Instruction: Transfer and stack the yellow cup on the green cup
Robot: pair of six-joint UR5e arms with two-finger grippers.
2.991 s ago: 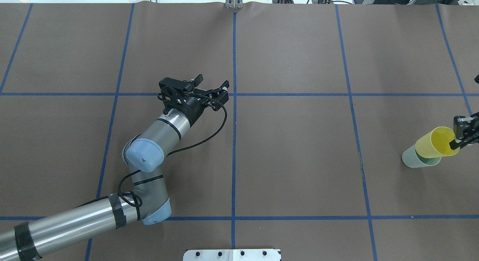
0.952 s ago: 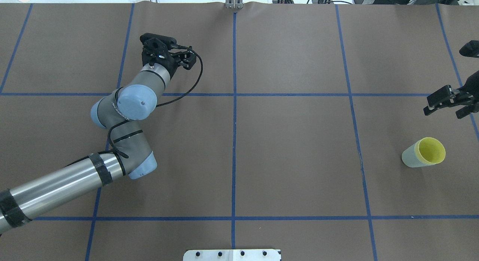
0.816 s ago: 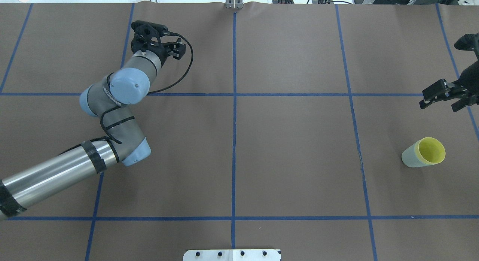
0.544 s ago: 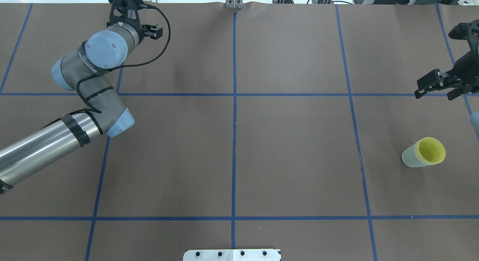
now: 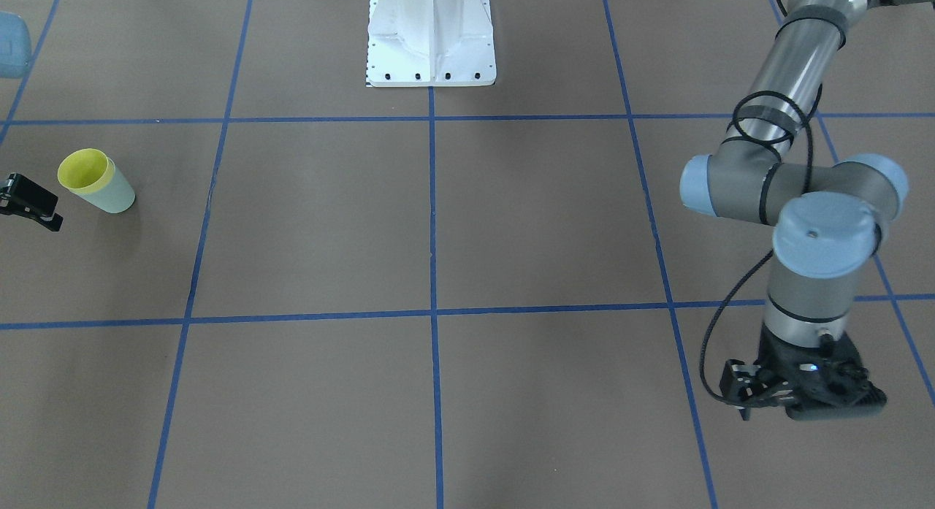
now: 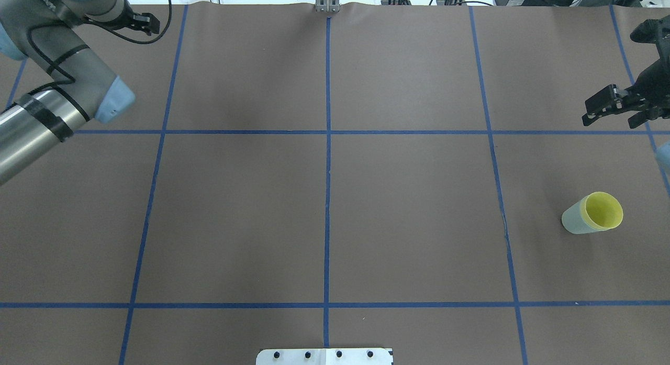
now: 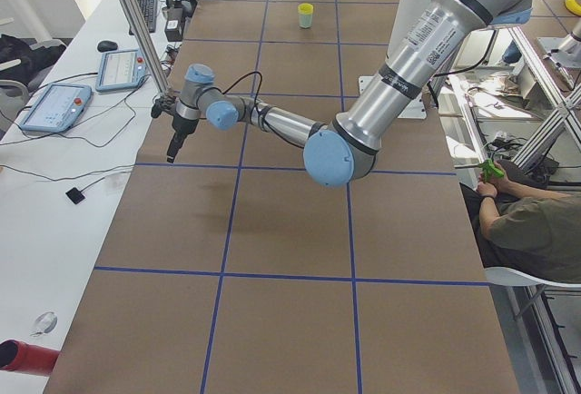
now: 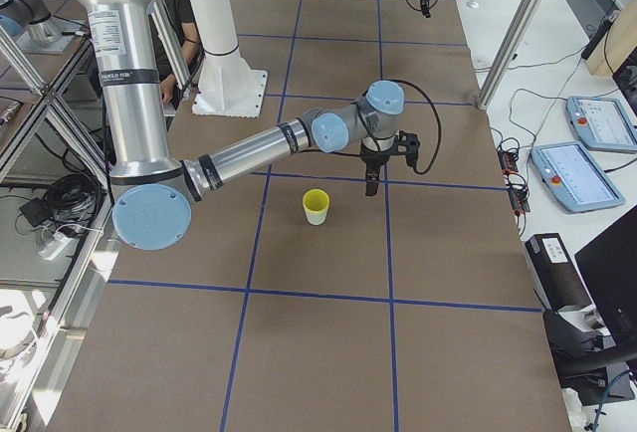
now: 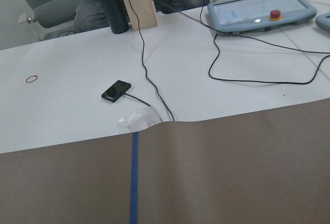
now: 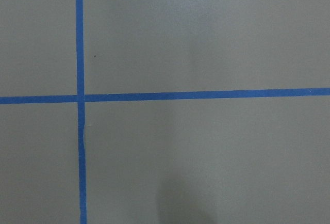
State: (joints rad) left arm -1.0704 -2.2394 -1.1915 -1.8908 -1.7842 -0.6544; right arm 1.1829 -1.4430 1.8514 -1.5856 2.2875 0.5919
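The yellow cup (image 6: pixel 603 210) sits nested inside the green cup (image 6: pixel 573 221), which stands upright at the table's right side; the yellow rim and inside and the green outer wall show. The pair also appears in the front view as the yellow cup (image 5: pixel 82 169) in the green cup (image 5: pixel 117 197). My right gripper (image 6: pixel 610 113) hangs open and empty, apart from the cups, beyond them toward the far right edge. My left gripper (image 5: pixel 800 401) is at the far left corner of the table, open with nothing in it.
Blue tape lines divide the brown table cover into squares. The robot's white base plate (image 5: pixel 431 34) stands at the near middle edge. Beyond the far edge lie control pendants (image 9: pixel 260 10), cables and a dark bottle (image 9: pixel 114 4). A seated person (image 7: pixel 526 221) is beside the table.
My right gripper let go of the yellow cup, which settled into the green cup, then drew away toward the far side. The left arm swung back to the far left corner.
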